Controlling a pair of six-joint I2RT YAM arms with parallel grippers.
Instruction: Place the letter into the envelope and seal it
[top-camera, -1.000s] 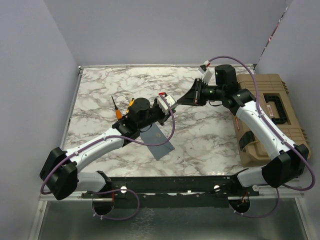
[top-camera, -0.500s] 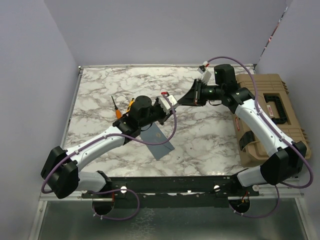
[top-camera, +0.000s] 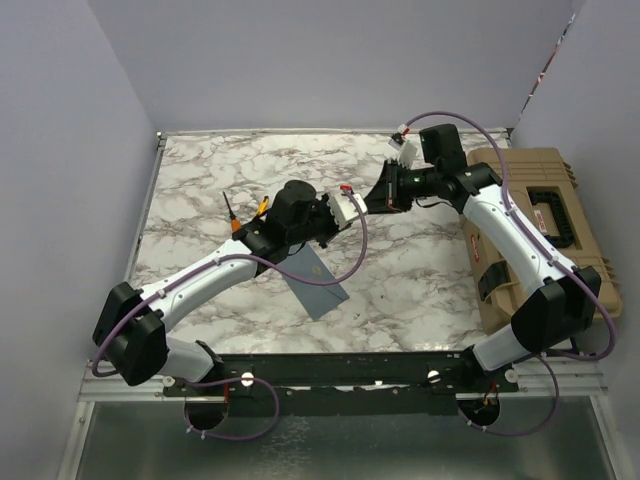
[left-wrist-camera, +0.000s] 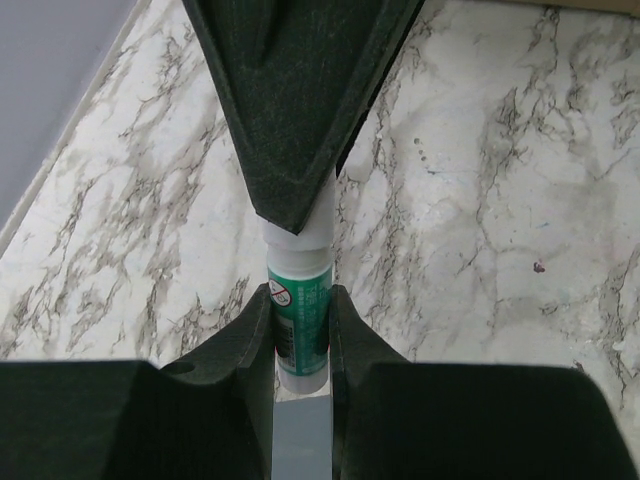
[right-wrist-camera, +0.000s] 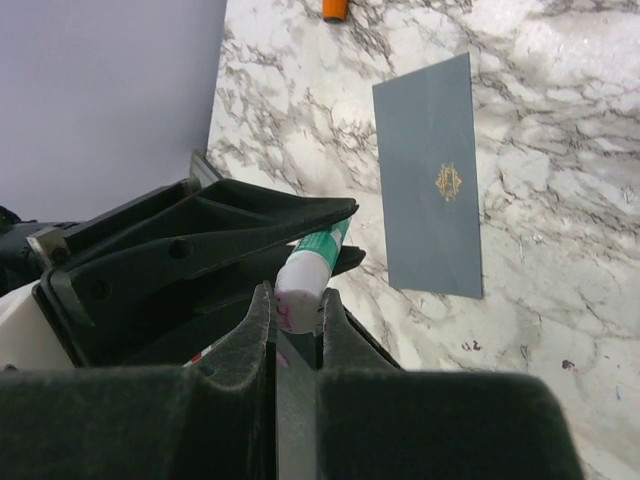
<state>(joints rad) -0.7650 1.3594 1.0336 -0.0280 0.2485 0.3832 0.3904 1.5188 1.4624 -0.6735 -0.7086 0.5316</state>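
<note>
Left gripper (left-wrist-camera: 300, 312) clamped on glue stick (right-wrist-camera: 303, 275), round green-white tube. Right gripper (right-wrist-camera: 294, 318) pinched tight on its white cap end. Envelope (right-wrist-camera: 430, 170): flat slate-blue paper rectangle, small gold emblem, lying on glossy marble-pattern table (top-camera: 420, 270) below both claws.

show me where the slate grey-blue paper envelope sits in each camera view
Top external: slate grey-blue paper envelope lies flat, lower centre.
Left wrist: not identifiable in it.
Right wrist: upper right, lying flat.
Shared landmark: green-and-white glue tube, centre of both wrist views.
</note>
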